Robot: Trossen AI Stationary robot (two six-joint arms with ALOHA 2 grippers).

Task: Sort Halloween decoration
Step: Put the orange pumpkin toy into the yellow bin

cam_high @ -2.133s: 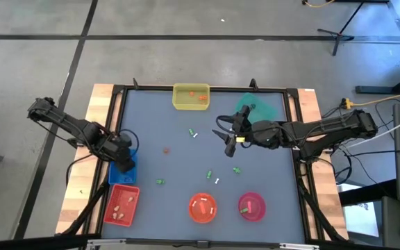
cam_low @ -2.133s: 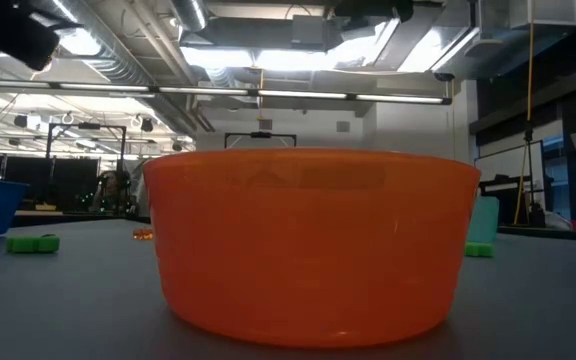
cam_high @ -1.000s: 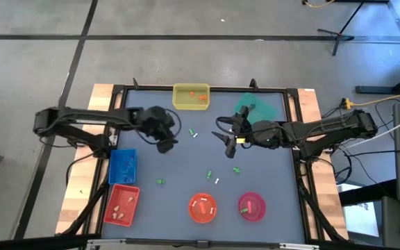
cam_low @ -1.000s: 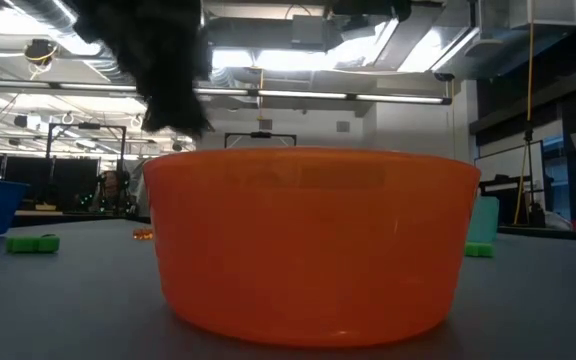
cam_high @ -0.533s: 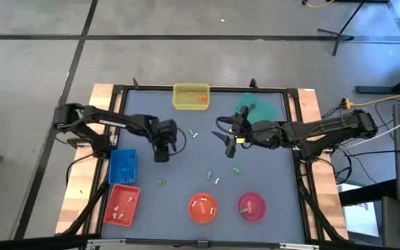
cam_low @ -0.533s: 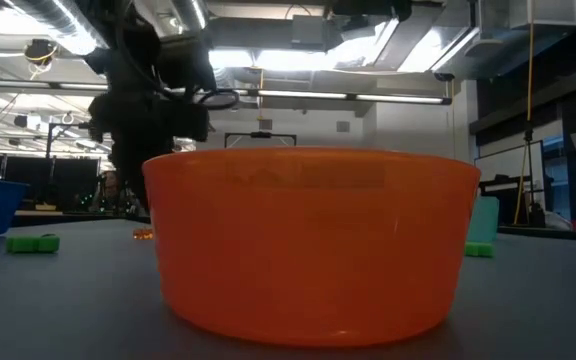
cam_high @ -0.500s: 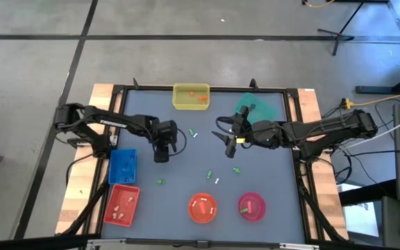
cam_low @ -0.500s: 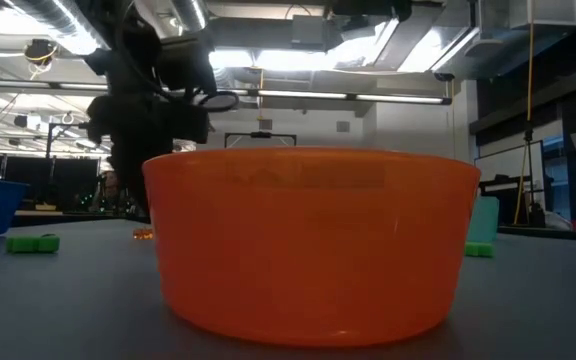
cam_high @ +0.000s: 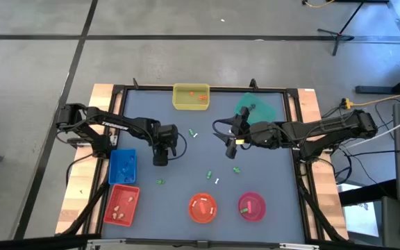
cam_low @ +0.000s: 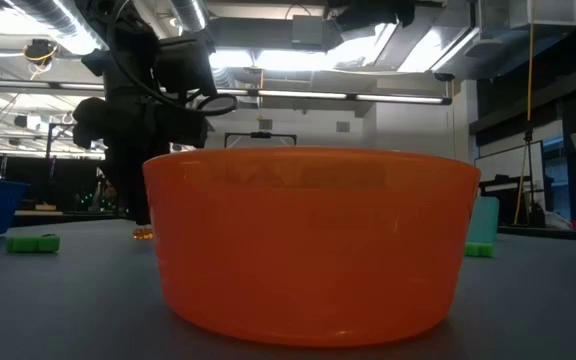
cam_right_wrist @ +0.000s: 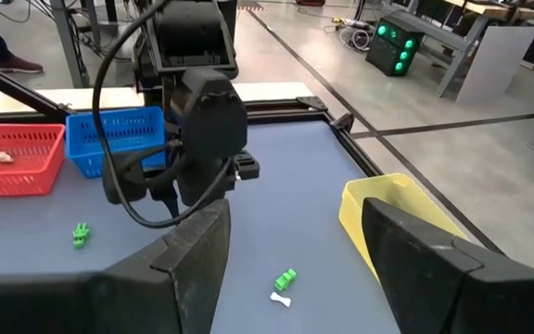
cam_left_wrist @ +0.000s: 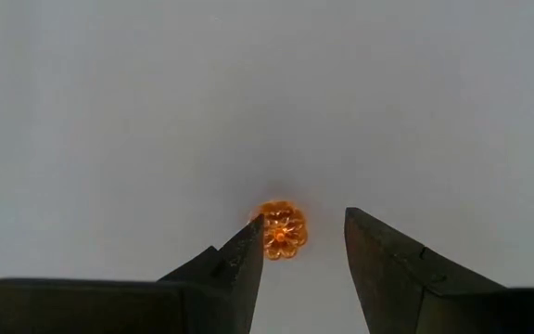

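Observation:
The Halloween decoration shows as tiny loose trinkets on the grey table. An orange pumpkin-shaped one (cam_left_wrist: 283,230) lies flat on the table between the open fingers of my left gripper (cam_left_wrist: 302,243), which points down at it left of centre (cam_high: 160,155). The pumpkin lies closer to one fingertip (cam_left_wrist: 251,243) than to the other. Green trinkets (cam_high: 160,182) (cam_high: 210,173) (cam_high: 236,169) and a white one (cam_high: 217,180) lie around mid-table. My right gripper (cam_high: 229,142) hangs open above the table's middle, holding nothing. My left gripper stands with one fingertip (cam_left_wrist: 254,232) right against the pumpkin's rim (cam_left_wrist: 265,232), coming from above. I cannot tell whether it touches. The other fingertip stands clear of the pumpkin, which rests on the table.
A yellow tray (cam_high: 191,97) and a teal tray (cam_high: 261,108) stand at the far edge. A blue basket (cam_high: 122,165) and a red basket (cam_high: 121,205) stand at the left. An orange bowl (cam_high: 203,207) and a pink bowl (cam_high: 251,205) stand near the front edge.
My left gripper has moved toward the table's middle and come down to the tabletop, tipping from a slant to point almost straight down and rolling at the wrist. It now stands with its fingers on either side of the orange pumpkin trinket. The right arm has kept still.

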